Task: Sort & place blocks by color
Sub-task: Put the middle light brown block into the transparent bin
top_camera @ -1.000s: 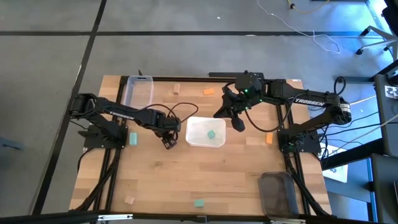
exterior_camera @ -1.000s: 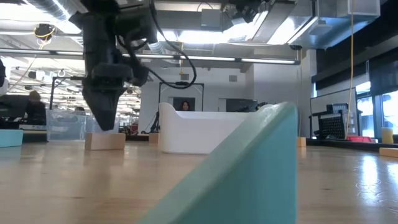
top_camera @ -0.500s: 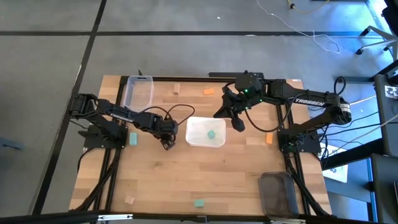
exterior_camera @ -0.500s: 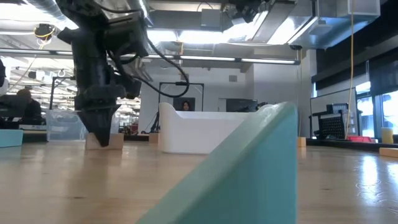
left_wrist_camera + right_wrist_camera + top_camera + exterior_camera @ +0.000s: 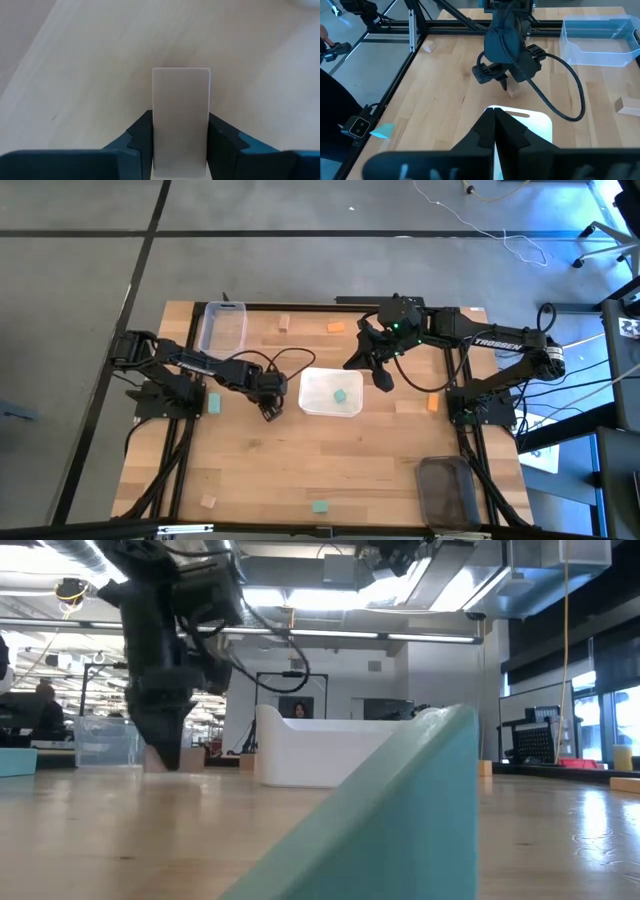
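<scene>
Judged the step as the pick-up of a wooden block [image 5: 181, 120] by the left gripper [image 5: 270, 406], low over the middle of the desk [image 5: 350, 470], just left of the white tray [image 5: 312, 406]. Found its fingers [image 5: 141, 140] set one on each side of the block and pressed against its flanks, pinching it. Took the block to be just coming up off the desk.

Placed the right gripper [image 5: 384, 380] above the tray's far right corner, waiting, fingers [image 5: 495, 122] pressed together on nothing.

Called next for a firm hold, a straight lift clear of the wood, then a carry to wherever that colour belongs. Saw a teal block [image 5: 341, 395] already in the tray, so guessed the pale one belongs elsewhere, perhaps in the clear tub [image 5: 222, 326] at the far left corner. Could not tell that for certain.

From the left wrist view alone, learned of the contact between fingers and block. From above, lost the block under the gripper but gained the layout: an orange block [image 5: 335, 327] near the far edge and another teal block [image 5: 214, 402] at the left edge. From the low view, confirmed only the fingertips down at desk level; found much of that picture blocked by a close teal block [image 5: 400, 820].
</scene>
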Robot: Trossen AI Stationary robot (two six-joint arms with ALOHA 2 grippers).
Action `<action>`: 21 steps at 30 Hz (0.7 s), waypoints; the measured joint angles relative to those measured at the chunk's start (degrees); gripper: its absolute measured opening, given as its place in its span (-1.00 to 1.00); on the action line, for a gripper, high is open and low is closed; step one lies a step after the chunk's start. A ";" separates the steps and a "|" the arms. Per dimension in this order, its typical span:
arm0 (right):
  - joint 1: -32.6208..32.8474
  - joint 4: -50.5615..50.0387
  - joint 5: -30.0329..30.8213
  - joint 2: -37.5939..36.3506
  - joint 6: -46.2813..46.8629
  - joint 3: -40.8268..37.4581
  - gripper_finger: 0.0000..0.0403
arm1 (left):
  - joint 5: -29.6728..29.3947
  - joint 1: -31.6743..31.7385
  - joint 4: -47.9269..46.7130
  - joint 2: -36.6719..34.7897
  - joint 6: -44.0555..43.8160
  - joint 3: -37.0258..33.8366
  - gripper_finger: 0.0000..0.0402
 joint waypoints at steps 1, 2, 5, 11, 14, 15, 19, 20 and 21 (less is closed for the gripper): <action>0.00 -0.01 0.01 0.00 -0.01 0.00 -0.96 | 0.22 -0.01 -0.71 -0.71 0.73 0.40 -0.39; 0.01 -0.03 0.00 0.00 -0.01 0.00 -0.96 | 0.29 0.00 -2.11 -1.31 1.30 1.07 -0.39; 0.02 0.04 0.00 0.00 -0.01 0.00 -0.96 | 0.31 0.50 -4.98 -2.82 2.35 3.18 -0.39; 0.01 0.10 0.00 0.00 -0.01 0.00 -0.96 | 0.07 3.69 -14.95 -8.79 2.14 8.53 -0.39; 0.00 1.61 0.02 0.00 0.02 0.00 -0.96 | -0.11 6.03 -19.36 -12.28 1.84 11.80 -0.39; 0.00 2.36 0.03 0.00 0.03 0.00 -0.96 | -0.14 7.02 -19.69 -12.95 1.77 13.18 -0.39; 0.01 2.71 0.06 0.00 -0.22 0.00 -0.96 | -1.67 11.91 -25.20 -14.82 1.67 18.69 -0.39; 0.02 2.70 0.44 0.00 -0.02 0.00 -0.96 | -2.77 13.34 -25.78 -14.65 1.75 20.27 -0.39; 0.02 2.68 1.66 0.00 0.15 0.00 -0.96 | -4.38 14.88 -27.50 -14.65 2.06 21.44 -0.39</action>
